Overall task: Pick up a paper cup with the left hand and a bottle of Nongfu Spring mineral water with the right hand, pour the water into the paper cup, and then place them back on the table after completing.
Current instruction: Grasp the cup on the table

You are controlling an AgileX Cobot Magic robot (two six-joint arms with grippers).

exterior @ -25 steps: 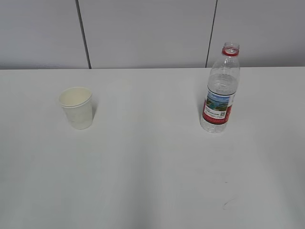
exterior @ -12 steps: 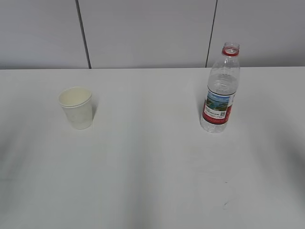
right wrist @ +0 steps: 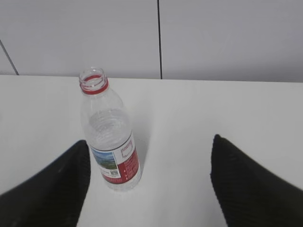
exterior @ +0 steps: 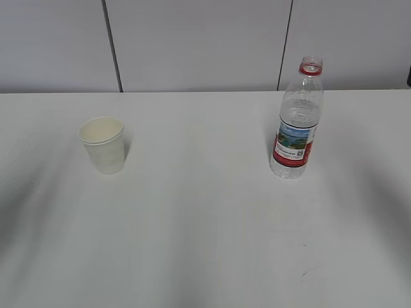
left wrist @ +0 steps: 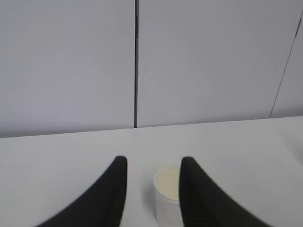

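Observation:
The white paper cup (exterior: 103, 145) stands upright on the left of the white table (exterior: 205, 244). The Nongfu Spring bottle (exterior: 297, 122), clear, with a red label and a red neck ring and no cap, stands upright on the right. In the left wrist view my left gripper (left wrist: 154, 160) is open and short of the cup (left wrist: 165, 189), whose right side is hidden behind one finger (left wrist: 194, 194). In the right wrist view my right gripper (right wrist: 150, 140) is wide open, with the bottle (right wrist: 111, 137) ahead, close to its left finger (right wrist: 66, 184) and untouched. The water barely shows.
A grey panelled wall (exterior: 192, 45) rises behind the table's far edge. Soft shadows lie on the table at its left and right sides. A dark sliver (exterior: 409, 77) shows at the exterior view's right border. Neither arm shows otherwise in that view.
The shadows at the table's left and right sides have deepened and spread inward. A dark sliver has appeared at the right border. Cup and bottle have not moved.

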